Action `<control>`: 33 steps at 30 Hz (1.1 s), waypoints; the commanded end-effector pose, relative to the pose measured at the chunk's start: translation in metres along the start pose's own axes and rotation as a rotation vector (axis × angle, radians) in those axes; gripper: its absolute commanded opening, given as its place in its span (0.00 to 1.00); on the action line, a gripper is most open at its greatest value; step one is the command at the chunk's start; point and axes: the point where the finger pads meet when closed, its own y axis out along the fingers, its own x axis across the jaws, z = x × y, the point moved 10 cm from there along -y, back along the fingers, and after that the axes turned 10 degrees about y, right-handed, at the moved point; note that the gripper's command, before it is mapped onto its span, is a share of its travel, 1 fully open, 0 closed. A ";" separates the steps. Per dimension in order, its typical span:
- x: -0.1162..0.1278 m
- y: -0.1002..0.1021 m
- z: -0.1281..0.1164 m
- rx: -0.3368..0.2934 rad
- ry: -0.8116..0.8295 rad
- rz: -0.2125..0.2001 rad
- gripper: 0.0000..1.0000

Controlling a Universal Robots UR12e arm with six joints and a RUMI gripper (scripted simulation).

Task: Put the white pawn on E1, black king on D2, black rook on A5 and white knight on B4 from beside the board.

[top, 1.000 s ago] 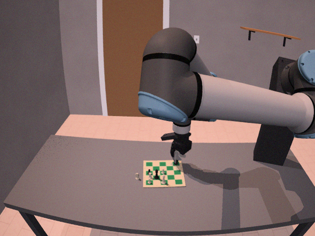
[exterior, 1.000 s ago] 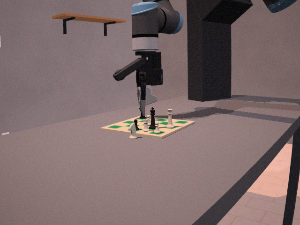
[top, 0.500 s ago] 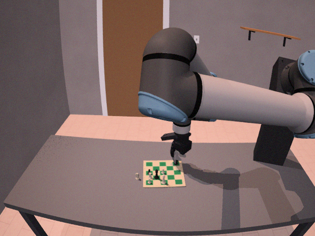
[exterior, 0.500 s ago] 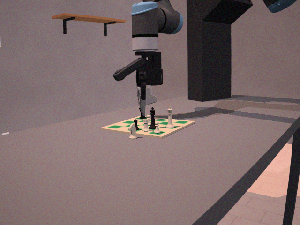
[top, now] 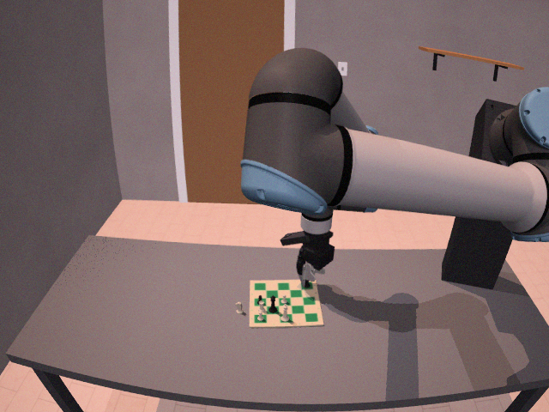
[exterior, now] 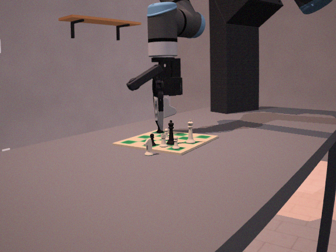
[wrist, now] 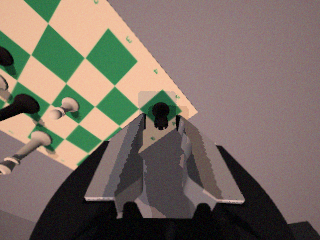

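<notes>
A grey-walled room with a brown door (top: 230,101) and a wooden wall shelf (top: 469,56) backs a long dark grey bench (top: 133,287). On the bench lies a small cream-and-green chequered board (top: 288,324).

The arm's black two-jaw pincer (top: 304,281) points straight down over the board's far right corner. In the wrist view a small black rook (wrist: 160,114) stands upright on the green corner square. The jaws sit a little apart on either side of it, so nothing is clamped. This is probably A5, though the edge letters are too small to read for certain.

The tall black king (top: 272,304) stands upright among the white pieces in the board's left half. A small white knight (top: 239,307) waits on the bench just beside the board's left edge, not touching it. It looks like the only piece not yet on the board.

These pieces are likely light, rigid and smooth, with narrow bases, so a sideways nudge would topple them. A straight upward lift away from the rook seems safest. The knight should be gripped across its body around mid-height, above the base flare. Jaws closing on the slim head could let it twist or slip, and the crowded squares nearby leave little room for wide jaws.
</notes>
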 end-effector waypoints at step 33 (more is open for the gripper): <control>0.000 -0.090 0.000 0.001 0.000 0.000 0.22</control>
